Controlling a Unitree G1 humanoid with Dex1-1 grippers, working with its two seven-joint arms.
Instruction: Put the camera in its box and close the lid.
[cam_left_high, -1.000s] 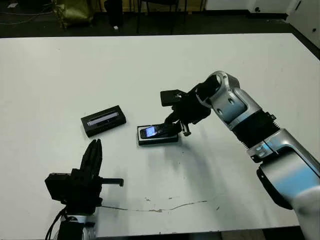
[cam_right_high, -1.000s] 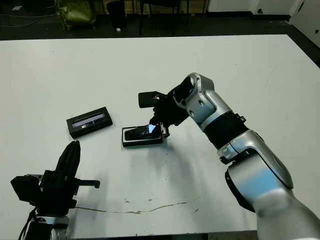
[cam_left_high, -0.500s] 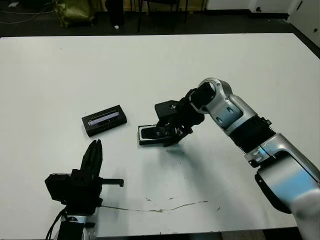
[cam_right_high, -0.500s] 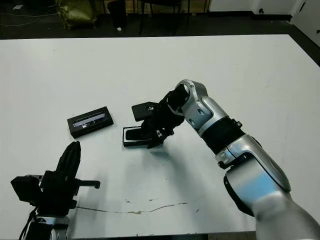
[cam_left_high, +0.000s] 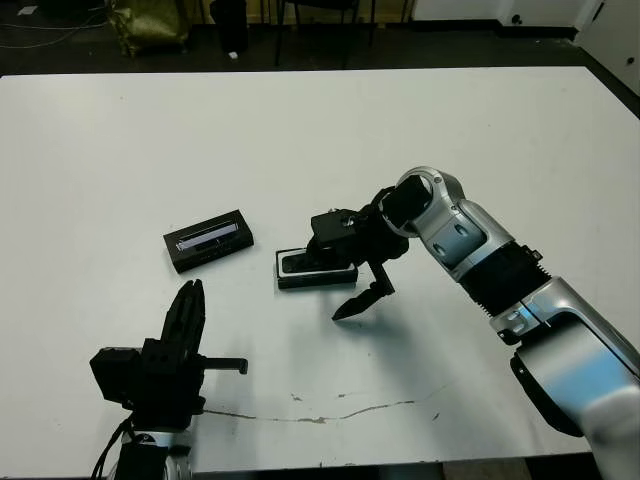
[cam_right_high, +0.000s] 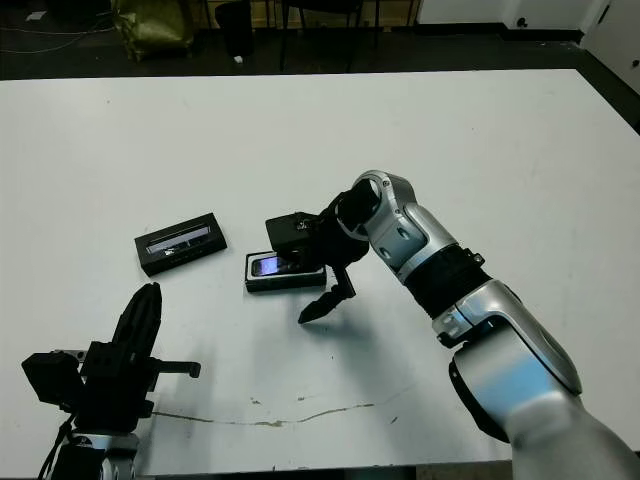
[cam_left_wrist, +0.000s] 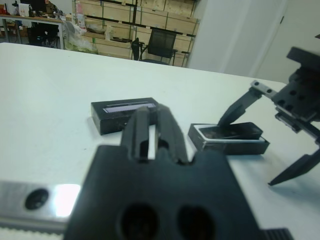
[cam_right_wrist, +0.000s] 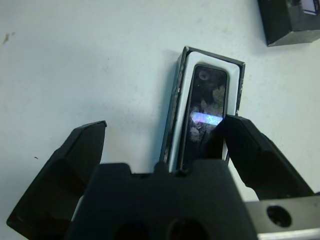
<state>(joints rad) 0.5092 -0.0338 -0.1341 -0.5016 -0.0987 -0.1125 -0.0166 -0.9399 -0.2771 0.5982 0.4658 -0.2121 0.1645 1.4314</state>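
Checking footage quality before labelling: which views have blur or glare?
Left wrist view: the left end effector is blurred up close. Right wrist view: a bright glint sits on the slim glossy black camera in the white-lined black box. Eye views look sharp.

camera (cam_right_wrist: 202, 112): glossy black, reflective | box (cam_right_wrist: 177, 105): matt black, white lining | counter (cam_left_high: 300, 130): smooth white, scuffed

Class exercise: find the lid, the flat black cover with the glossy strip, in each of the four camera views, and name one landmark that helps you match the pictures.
Left eye view: the lid lies on the table, left of centre.
Right eye view: the same, further left.
Left wrist view: just beyond that gripper's fingers, at mid-height.
Right wrist view: only a corner shows, at the top right edge.
Shared landmark: the box with the camera in it, beside the lid.
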